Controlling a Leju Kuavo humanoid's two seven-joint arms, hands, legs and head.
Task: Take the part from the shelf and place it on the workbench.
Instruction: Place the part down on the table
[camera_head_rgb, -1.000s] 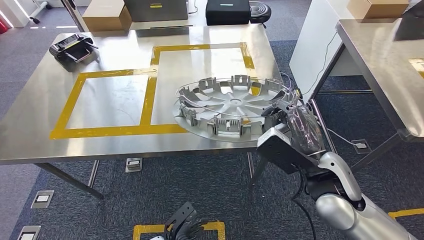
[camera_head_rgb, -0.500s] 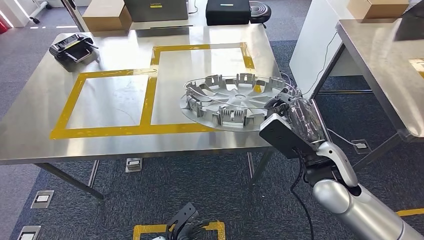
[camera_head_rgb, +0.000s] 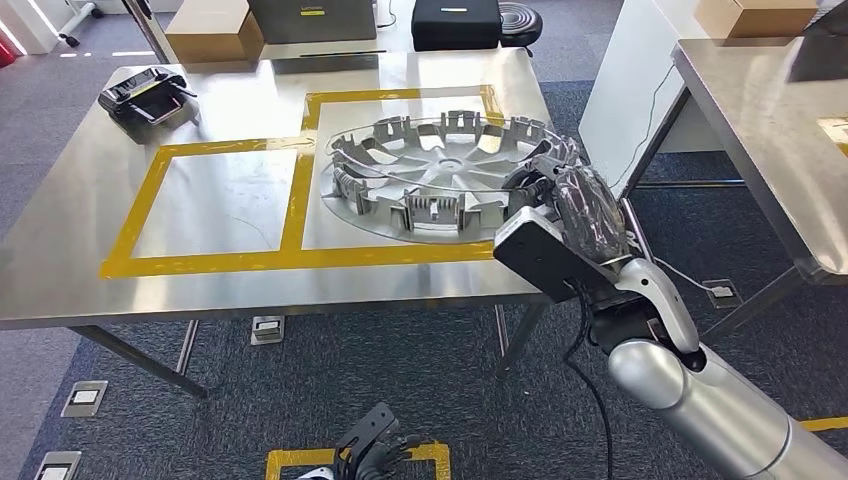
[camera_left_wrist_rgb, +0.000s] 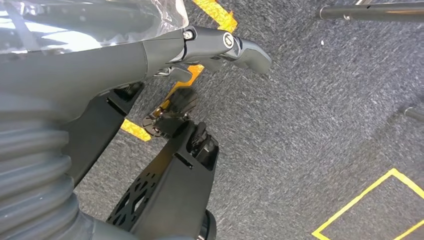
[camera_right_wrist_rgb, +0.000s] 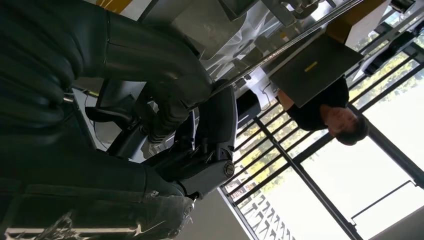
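The right hand (camera_head_rgb: 560, 195) grips the near-right rim of the silver wheel cover (camera_head_rgb: 440, 175), which hangs tilted just over the desk (camera_head_rgb: 230, 270), only partly over the right-hand yellow-taped rectangle (camera_head_rgb: 400, 97), needing to move left before lowering.

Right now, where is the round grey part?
In the head view, the round grey part lies over the right taped square of the workbench, its right rim gripped by the right hand.

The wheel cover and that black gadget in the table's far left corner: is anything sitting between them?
No. In the head view, just bare steel table and yellow tape lie between the wheel cover and the black gadget.
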